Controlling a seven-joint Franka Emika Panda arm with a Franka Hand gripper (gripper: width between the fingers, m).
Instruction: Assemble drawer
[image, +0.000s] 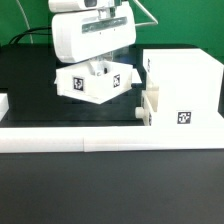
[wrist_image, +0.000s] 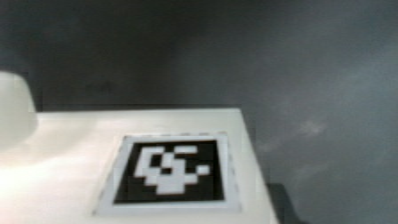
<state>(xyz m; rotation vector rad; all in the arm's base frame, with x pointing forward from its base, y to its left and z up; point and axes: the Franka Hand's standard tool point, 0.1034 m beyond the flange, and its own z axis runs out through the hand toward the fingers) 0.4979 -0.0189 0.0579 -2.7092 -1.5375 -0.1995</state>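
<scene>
Exterior view: the end effector (image: 95, 72) held a small tagged tray (image: 93, 84), tilted just above the black bench (image: 30, 85) at the view's centre. The large case (image: 185, 85) stood on the view's right with the second tray (image: 150, 106) partly seated in its side, knob outward; contents of either tray weren't visible. Wrist view showed only a white tagged panel (wrist_image: 175, 170) close up against dark bench.

Black table (image: 30, 85); long white border rail (image: 100, 139) along front edge.
</scene>
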